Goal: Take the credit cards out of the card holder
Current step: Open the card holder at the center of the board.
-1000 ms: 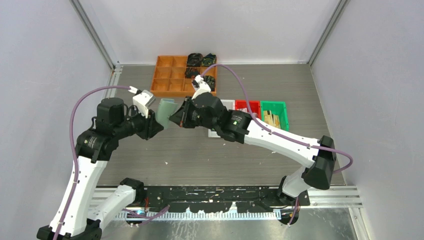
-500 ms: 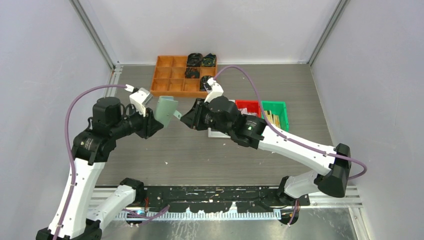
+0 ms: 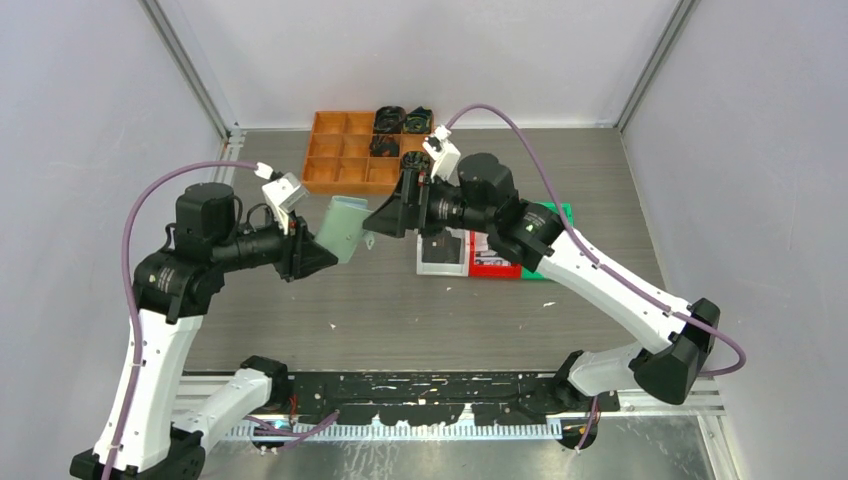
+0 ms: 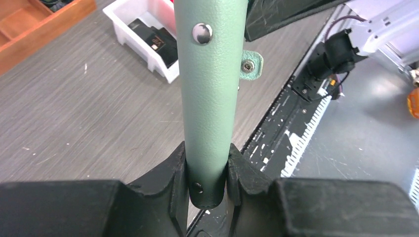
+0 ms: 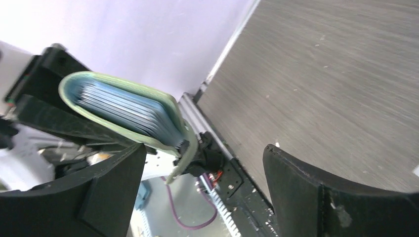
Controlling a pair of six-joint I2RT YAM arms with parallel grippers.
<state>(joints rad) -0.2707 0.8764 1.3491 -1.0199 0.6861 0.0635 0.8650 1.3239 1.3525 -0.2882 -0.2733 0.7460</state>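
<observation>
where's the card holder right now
Top view: the card holder is above the table, left of centre, clamped by the left gripper, facing the open right gripper.

orange tray [image 3: 325, 170] — far side, black coils [image 3: 390, 120] inside | white bin [image 3: 443, 268] just beside red bin [image 3: 495, 268]

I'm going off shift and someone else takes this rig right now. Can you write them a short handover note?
Left gripper: shut on the card holder, pinching one end and holding it off the table.
Right gripper: open and empty, facing the holder's open edge from close by.
Cards: layered pale-blue edges show inside the holder. I cannot tell cards from pockets, and no card is visible outside it.
Done: holder picked up and presented to the right arm.
Left: grip each card with the right fingers, pull it out and set it down.
</observation>
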